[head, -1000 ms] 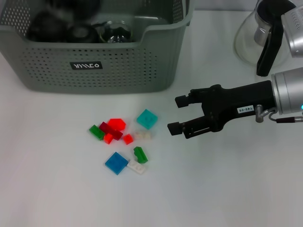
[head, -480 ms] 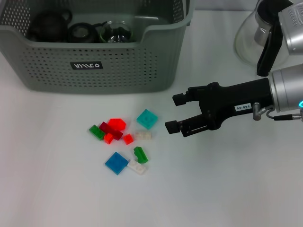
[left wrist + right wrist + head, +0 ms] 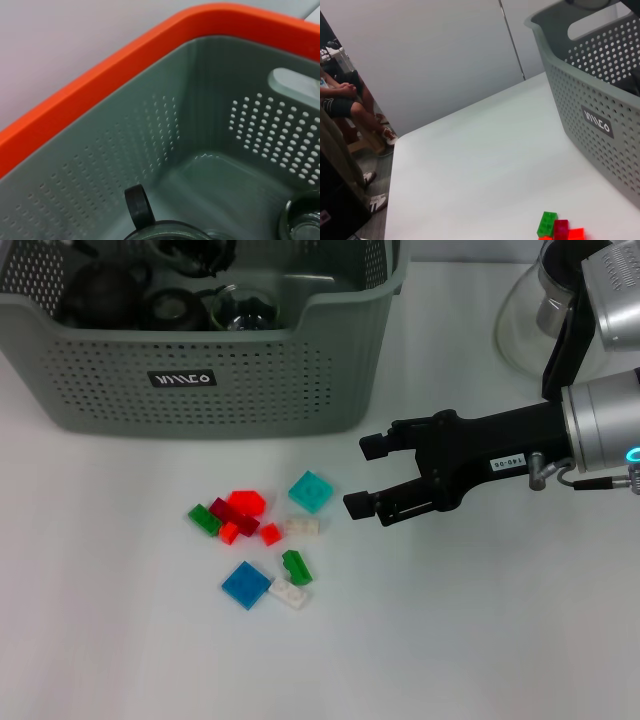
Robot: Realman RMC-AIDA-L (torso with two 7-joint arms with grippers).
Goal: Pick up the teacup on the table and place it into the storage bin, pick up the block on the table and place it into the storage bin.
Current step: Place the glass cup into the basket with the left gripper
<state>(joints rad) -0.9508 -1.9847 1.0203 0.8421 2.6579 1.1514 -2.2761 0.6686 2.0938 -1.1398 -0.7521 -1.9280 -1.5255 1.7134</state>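
The grey-green storage bin [image 3: 200, 380] stands at the back left and also shows in the right wrist view [image 3: 600, 105]. Inside it lie a dark teapot [image 3: 100, 290], a dark cup [image 3: 170, 308] and a glass teacup [image 3: 240, 308]. Several small blocks lie on the table before the bin: teal [image 3: 311, 491], red [image 3: 246, 504], green [image 3: 204, 519], blue [image 3: 246, 584]. My right gripper [image 3: 363, 477] hovers open just right of the teal block, holding nothing. My left gripper [image 3: 190, 250] is a dark shape over the bin at the picture's top edge. The left wrist view looks into the bin at a dark cup handle [image 3: 137, 207].
A glass pot with a black handle [image 3: 565, 330] stands at the back right, close behind my right arm. In the right wrist view the table's left edge [image 3: 395, 165] borders a floor where people sit. Bare white table lies in front of the blocks.
My right gripper has crept left toward the teal block, still open. A dark shape has come into view over the bin at the top edge.
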